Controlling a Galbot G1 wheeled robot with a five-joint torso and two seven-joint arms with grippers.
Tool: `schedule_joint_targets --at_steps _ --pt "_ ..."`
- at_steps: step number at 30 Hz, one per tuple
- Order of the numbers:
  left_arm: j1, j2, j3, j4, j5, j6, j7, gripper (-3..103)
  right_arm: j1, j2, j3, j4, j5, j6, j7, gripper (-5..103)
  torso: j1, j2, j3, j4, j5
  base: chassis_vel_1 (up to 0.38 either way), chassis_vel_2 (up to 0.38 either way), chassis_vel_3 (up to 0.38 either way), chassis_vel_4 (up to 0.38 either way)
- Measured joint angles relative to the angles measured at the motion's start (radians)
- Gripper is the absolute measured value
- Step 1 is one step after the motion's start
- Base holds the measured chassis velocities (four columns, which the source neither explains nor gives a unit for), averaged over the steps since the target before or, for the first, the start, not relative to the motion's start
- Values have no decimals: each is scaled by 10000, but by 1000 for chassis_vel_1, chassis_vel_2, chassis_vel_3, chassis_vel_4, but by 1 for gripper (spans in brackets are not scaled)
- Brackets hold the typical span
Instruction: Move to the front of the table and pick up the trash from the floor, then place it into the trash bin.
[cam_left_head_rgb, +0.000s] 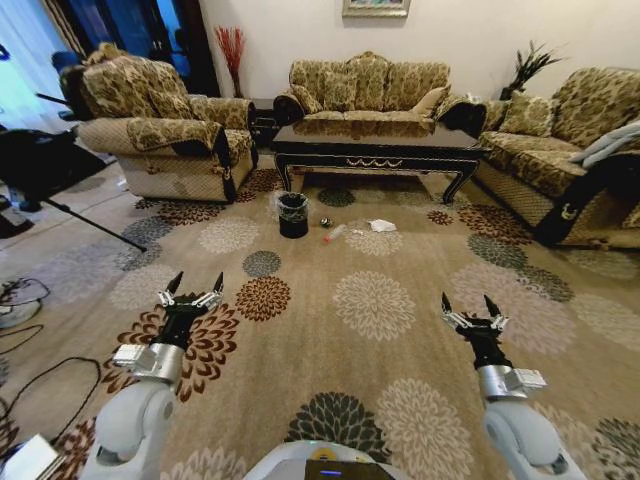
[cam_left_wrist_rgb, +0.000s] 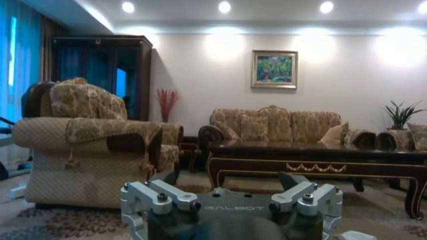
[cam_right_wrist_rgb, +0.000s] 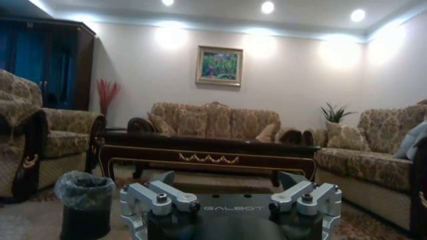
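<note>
The dark brown table (cam_left_head_rgb: 375, 150) stands far ahead in front of the middle sofa. On the carpet before it sits the black trash bin (cam_left_head_rgb: 293, 213) with a clear bag over its rim. To the bin's right lies the trash: a dark ball (cam_left_head_rgb: 325, 222), a small bottle (cam_left_head_rgb: 335, 233) and white paper (cam_left_head_rgb: 382, 226). My left gripper (cam_left_head_rgb: 196, 283) and right gripper (cam_left_head_rgb: 468, 303) hang open and empty over the carpet, well short of the trash. The right wrist view shows the bin (cam_right_wrist_rgb: 85, 202) and the table (cam_right_wrist_rgb: 207, 152); the left wrist view shows the table (cam_left_wrist_rgb: 313, 162).
An armchair (cam_left_head_rgb: 165, 130) stands at the left, a sofa (cam_left_head_rgb: 365, 95) behind the table and another sofa (cam_left_head_rgb: 560, 150) at the right. Dark equipment on a stand (cam_left_head_rgb: 45, 165) and cables (cam_left_head_rgb: 20, 300) lie at the far left. Open patterned carpet (cam_left_head_rgb: 375, 300) stretches ahead.
</note>
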Motion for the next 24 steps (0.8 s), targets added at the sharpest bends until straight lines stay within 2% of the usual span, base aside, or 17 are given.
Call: schedule_joint_targets --at_steps 24 --pt "3 41 79 450 222 -113 97 100 53 96 9 -33 -65 199 -84 100 -137 -549 -415 0 0 0 0 0 0"
